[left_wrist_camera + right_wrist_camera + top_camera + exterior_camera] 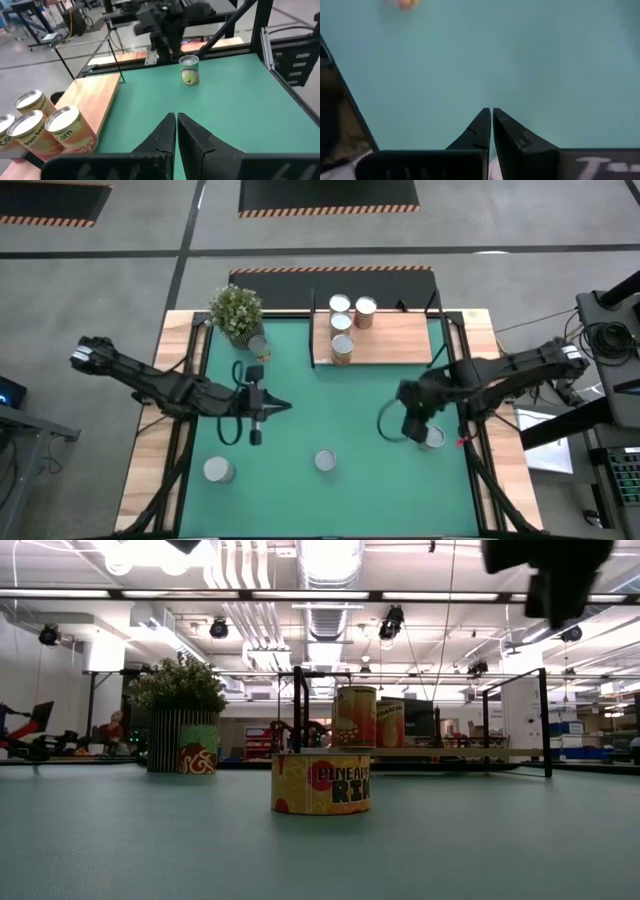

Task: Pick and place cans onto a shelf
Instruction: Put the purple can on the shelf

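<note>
The light-wood shelf (385,340) lies at the far side of the green mat, with several cans (342,348) standing on its left part. More cans stand upright on the mat: one by the plant (258,347), two near the front (219,470) (325,461), and one at the right (432,437). My left gripper (286,406) hovers shut over the mat's middle left, pointing toward the right. My right gripper (408,430) is shut and points down above the mat, just left of the right-hand can (189,70). Neither holds anything (176,120) (491,112).
A potted green plant (236,310) stands at the mat's far left corner. In the low view a pineapple-rings can (320,783) stands in front of the shelf (440,752). Black frame rails (470,470) run along the mat's sides. Bare mat lies between the arms.
</note>
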Available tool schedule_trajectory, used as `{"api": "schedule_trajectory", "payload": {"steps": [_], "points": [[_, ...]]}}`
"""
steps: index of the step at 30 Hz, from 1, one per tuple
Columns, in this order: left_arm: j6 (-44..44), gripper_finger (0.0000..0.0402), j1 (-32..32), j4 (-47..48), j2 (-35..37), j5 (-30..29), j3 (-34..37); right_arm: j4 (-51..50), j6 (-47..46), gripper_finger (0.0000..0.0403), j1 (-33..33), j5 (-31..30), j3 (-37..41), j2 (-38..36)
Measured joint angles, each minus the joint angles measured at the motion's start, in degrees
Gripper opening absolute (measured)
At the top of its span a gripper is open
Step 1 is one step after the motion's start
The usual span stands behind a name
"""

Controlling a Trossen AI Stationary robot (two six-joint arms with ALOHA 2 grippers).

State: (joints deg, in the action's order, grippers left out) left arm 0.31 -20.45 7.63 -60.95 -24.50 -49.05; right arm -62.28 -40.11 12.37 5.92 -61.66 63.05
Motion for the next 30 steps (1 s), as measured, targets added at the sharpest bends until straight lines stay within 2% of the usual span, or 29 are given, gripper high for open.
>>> {"api": "schedule_trajectory", "payload": {"steps": [2,6,9,13,18,22,25,27,30], "points": [[-1.5,0.0,0.0,1.9,-0.7,0.1,-1.0,-0.5,-2.0,0.0009,3.5,-2.3,0.2,0.1],[-6.6,0.0,-0.1,6.6,-1.6,0.1,-2.0,2.5,-2.4,0.0009,9.0,-13.3,0.4,0.1],[-11.5,0.0,-0.2,9.6,-2.0,0.5,-2.0,7.5,1.5,0.0009,10.7,-19.6,0.4,0.5],[-22.0,0.0,-0.1,14.4,-2.0,7.0,-2.0,17.2,10.1,0.0009,10.8,-25.8,0.4,1.8],[-43.1,0.0,-0.1,21.1,-2.1,18.2,-2.1,29.7,28.7,0.0009,10.8,-28.8,0.4,3.6],[-61.0,0.0,-1.8,32.8,-4.2,28.0,-5.4,38.2,41.9,0.0009,10.7,-32.0,0.8,3.7],[-69.2,0.0,-6.0,43.2,-7.2,32.7,-10.4,44.2,50.3,0.0009,10.6,-32.1,1.0,3.3],[-71.7,0.0,-9.9,50.8,-9.5,33.7,-13.7,47.8,54.9,0.0009,10.5,-32.0,1.0,2.8],[-76.8,0.0,-16.2,59.2,-12.6,31.5,-17.7,51.7,60.0,0.0009,10.5,-31.9,1.0,1.9]]}}
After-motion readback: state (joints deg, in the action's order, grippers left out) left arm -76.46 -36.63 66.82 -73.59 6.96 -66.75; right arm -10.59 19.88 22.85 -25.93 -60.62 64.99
